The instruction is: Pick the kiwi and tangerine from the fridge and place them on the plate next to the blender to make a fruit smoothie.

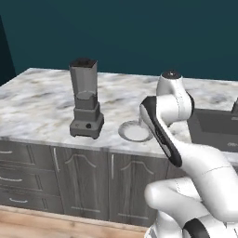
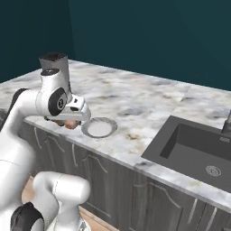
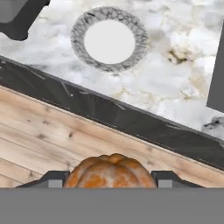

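One tangerine (image 3: 110, 171) clenched in gripper (image 3: 109, 179), plate (image 3: 109, 40) beside blender (image 1: 85, 100), no readable writing

The arm (image 1: 186, 158) is showing as a chain of smooth, glossy white rounded segments, bulging at each bend. Dark grey to black bands and round caps are marking its joints, with a long black strip running along one link. A small dark cap is topping the uppermost joint. The fingers (image 3: 52, 179) are appearing as small dark grey blocks.

Orange-brown tangerine (image 3: 111, 171), pale plate (image 3: 109, 40), veined marble counter (image 1: 42, 97).
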